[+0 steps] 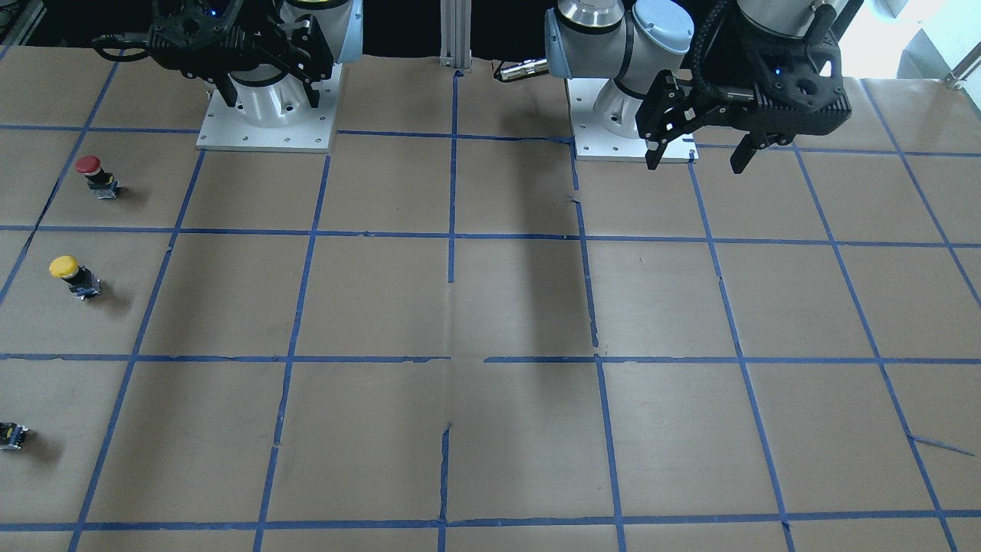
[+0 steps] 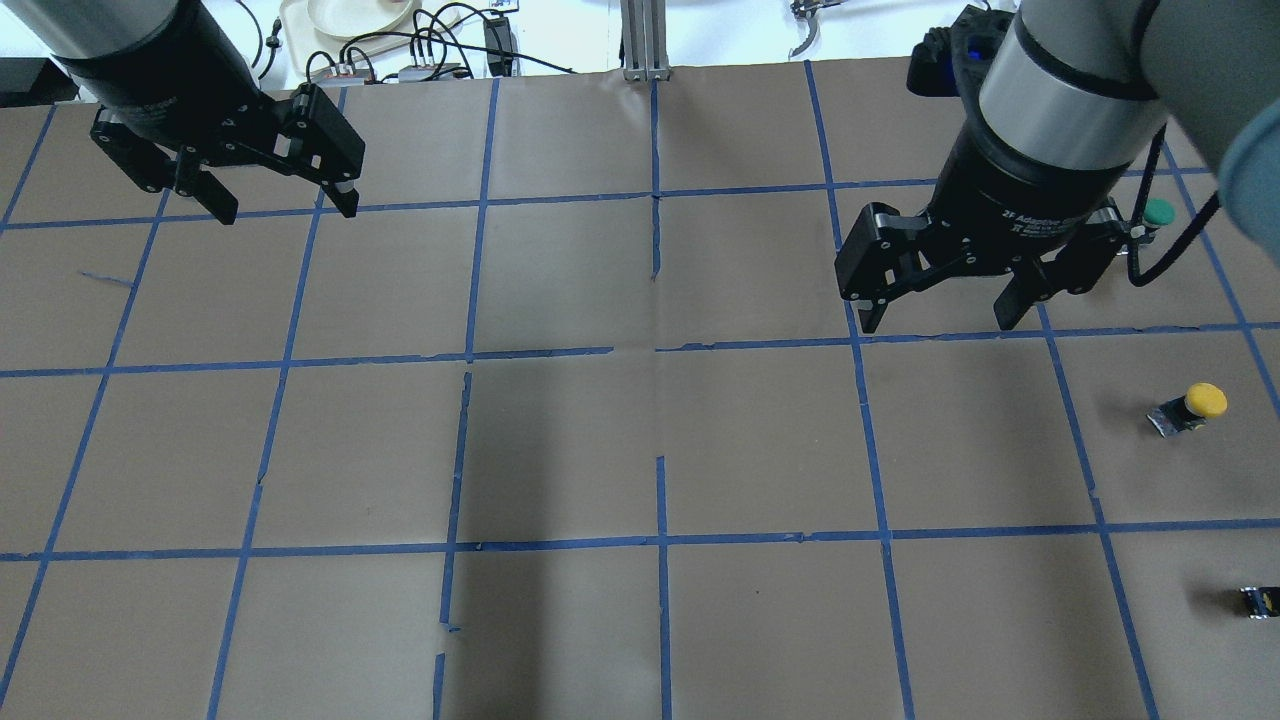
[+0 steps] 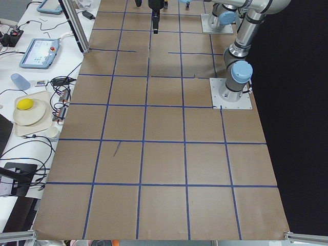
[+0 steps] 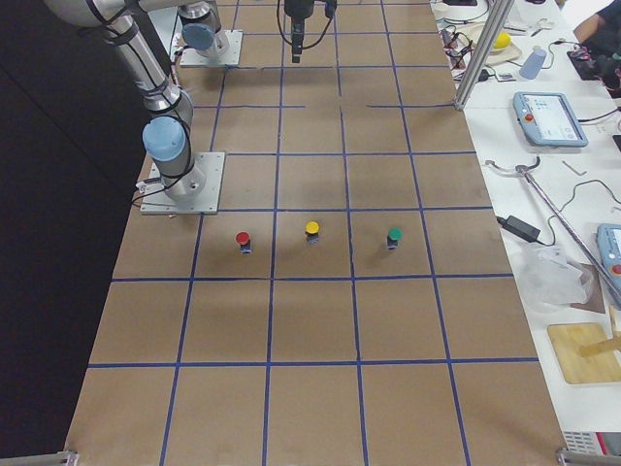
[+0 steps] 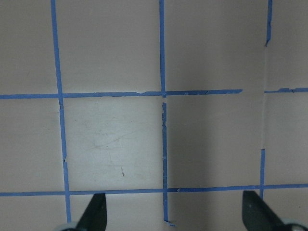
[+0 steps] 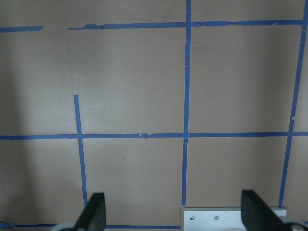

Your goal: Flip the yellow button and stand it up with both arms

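- The yellow button [image 1: 73,274] sits well in from the edge of the tabletop [image 1: 506,307] on the robot's right. It is the middle one of a row, with a red button [image 1: 96,175] on one side and a green button [image 4: 394,237] on the other, each well apart from it.
- It appears to stand with its cap up on its dark body. It is too small for us to say whether it is fully upright or tilted.
- The right pincer [image 2: 938,320] hangs above the tabletop, spread wide and holding nothing. It is the nearer of the two, yet well clear of the button.
- The left pincer [image 2: 288,210] is also wide and empty, over the far side of the tabletop.
- We judge that the small, round-capped button could slip or roll out of a loose grip, most likely while passing from one pincer to the other.
- A sideways nudge would not push it off the tabletop, as no edge is near.
- The same-shaped neighbours invite picking the wrong one.
- The left arm has a long reach across, so the arms could crowd each other.
- Both wrist views show only taped paper and fingertip ends, plus part of an arm's base plate in the right one, with no button.
- The overhead view leaves out most of the red button, and cabling partly covers the green one.
- A tiny black-and-yellow part [image 1: 11,435] is cut off at the frame edge.
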`<state>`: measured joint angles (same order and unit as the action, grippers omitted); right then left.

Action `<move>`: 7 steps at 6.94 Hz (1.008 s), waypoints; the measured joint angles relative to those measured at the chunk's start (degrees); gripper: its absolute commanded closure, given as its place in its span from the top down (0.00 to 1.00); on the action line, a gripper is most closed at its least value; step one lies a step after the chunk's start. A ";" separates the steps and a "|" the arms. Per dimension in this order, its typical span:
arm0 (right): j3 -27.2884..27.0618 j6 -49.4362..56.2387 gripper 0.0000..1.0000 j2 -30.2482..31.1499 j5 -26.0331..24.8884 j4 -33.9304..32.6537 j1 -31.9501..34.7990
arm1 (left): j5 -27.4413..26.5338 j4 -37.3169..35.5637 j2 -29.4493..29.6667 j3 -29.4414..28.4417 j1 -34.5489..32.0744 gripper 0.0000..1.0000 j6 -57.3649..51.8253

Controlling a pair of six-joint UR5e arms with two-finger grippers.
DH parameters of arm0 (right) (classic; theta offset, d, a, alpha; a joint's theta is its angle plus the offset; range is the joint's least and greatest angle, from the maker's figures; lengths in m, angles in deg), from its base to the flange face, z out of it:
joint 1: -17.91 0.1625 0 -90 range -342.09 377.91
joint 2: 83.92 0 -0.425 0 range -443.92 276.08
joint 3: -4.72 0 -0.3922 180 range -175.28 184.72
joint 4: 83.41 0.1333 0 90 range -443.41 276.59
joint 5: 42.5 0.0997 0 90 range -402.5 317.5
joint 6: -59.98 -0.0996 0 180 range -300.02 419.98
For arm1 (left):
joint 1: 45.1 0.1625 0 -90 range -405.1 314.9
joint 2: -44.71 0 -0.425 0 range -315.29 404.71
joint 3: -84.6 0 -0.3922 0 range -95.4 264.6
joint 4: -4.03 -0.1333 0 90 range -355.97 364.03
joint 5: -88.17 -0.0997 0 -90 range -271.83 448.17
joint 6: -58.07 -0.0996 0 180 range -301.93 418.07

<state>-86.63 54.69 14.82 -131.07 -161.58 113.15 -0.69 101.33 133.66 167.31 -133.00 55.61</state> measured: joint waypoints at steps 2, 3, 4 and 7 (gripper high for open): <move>-1.32 0.26 1.00 0.09 -1.88 0.12 -2.25 | 0.00 -0.02 0.00 -0.02 -0.01 1.00 0.00; -1.91 0.24 1.00 0.21 -2.33 0.31 -4.67 | 0.00 -0.06 0.00 -0.05 -0.05 1.00 0.00; -2.19 -0.06 1.00 0.35 -2.47 0.46 -6.23 | 0.00 -0.08 0.00 -0.07 -0.08 1.00 0.00; -2.35 -0.24 1.00 0.75 -2.32 0.67 -7.13 | 0.06 -0.09 0.00 -0.06 -0.09 1.00 0.00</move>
<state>-88.98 54.45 15.56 -133.38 -160.91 106.01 -0.63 101.24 133.66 167.24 -133.08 55.61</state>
